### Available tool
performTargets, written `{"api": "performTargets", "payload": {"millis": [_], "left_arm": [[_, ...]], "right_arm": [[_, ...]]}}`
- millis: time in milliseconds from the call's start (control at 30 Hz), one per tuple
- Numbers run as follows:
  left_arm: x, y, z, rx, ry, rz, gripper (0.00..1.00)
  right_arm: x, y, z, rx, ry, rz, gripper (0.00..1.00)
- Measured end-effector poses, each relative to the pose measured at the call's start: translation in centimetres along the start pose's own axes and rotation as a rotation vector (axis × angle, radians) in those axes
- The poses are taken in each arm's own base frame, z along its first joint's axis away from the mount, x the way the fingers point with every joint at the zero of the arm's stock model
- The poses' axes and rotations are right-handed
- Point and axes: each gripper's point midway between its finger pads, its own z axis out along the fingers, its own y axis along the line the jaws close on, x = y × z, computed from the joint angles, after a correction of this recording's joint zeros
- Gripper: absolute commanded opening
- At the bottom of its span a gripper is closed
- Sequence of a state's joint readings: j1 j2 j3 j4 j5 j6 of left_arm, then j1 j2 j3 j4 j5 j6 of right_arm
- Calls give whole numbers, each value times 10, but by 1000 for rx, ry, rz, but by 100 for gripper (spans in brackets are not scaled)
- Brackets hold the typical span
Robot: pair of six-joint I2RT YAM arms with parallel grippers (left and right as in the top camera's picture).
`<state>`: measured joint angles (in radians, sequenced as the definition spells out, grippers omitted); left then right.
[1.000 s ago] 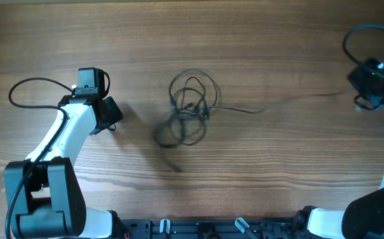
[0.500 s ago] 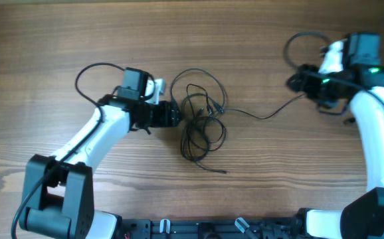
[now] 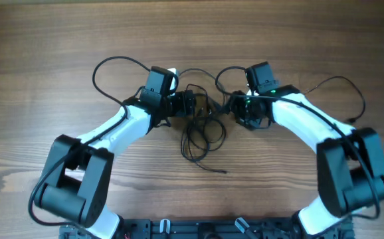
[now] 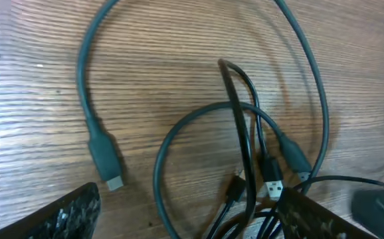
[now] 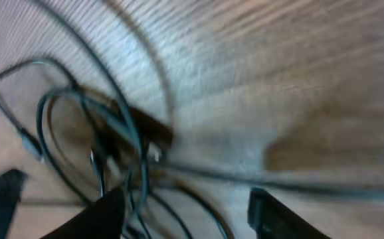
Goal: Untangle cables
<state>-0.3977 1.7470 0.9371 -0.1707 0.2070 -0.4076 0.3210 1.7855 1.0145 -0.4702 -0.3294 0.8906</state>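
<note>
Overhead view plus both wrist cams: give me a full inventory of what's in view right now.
cables: several tangled, count unclear, black to dark teal, table centre
table: one, brown wood, under everything
base rail: one, black, near edge
arm wires: two, black, looping off each arm
left gripper: one, black, fingers open, left of the tangle
right gripper: one, black, fingers open, right of the tangle

One camera hangs overhead, looking straight down on the whole table (image 3: 46, 40). Both wrist cameras sit low and close (the right one blurred), facing the same cables (image 3: 198, 123) mid-table.
</note>
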Motion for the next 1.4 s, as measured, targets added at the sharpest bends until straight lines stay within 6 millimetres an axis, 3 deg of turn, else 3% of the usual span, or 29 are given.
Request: {"api": "performTargets", "payload": {"millis": [167, 200, 267, 367, 500, 533, 600, 667, 733, 867, 933, 1000, 1133, 1167, 1267, 1333, 1400], "left_arm": [[3, 0, 10, 17, 11, -8, 86], [3, 0, 15, 22, 10, -8, 86], [2, -3, 18, 30, 3, -1, 86], [4, -14, 24, 54, -5, 23, 82], [3, -18, 26, 63, -12, 25, 63], [4, -17, 27, 61, -8, 19, 57], [7, -15, 29, 55, 2, 17, 35], [12, -12, 30, 45, 21, 5, 4], [26, -4, 29, 10, 82, -8, 4], [39, 19, 20, -28, 184, -83, 4], [40, 39, 10, -53, 220, -153, 4], [39, 69, -4, -88, 247, -229, 4], [28, 125, -27, -109, 233, -393, 4], [26, 142, -34, -115, 221, -448, 4], [23, 165, -45, -123, 200, -526, 4], [22, 175, -49, -119, 190, -564, 4], [22, 180, -52, -112, 185, -585, 4]], "right_arm": [[-17, -4, 11, 19, -71, 102, 30], [-20, -5, 10, 25, -88, 106, 17], [-24, -3, 10, 17, -104, 112, 4], [-28, 2, 10, 1, -123, 84, 4], [-20, 10, 9, -36, -78, -86, 4], [-18, 17, 1, -62, -80, -141, 4], [-18, 38, -27, -134, -125, -228, 4], [-20, 68, -76, -239, -224, -320, 4], [-23, 96, -128, -360, -350, -388, 4], [-31, 110, -210, -493, -541, -414, 4], [-46, 98, -244, -505, -643, -379, 4], [-75, 65, -278, -470, -765, -288, 4], [-130, -42, -310, -302, -894, 15, 4], [-138, -69, -316, -266, -910, 85, 4], [-155, -137, -323, -194, -926, 266, 4], [-163, -186, -316, -155, -899, 397, 4], [-168, -217, -304, -134, -861, 475, 4]]}}
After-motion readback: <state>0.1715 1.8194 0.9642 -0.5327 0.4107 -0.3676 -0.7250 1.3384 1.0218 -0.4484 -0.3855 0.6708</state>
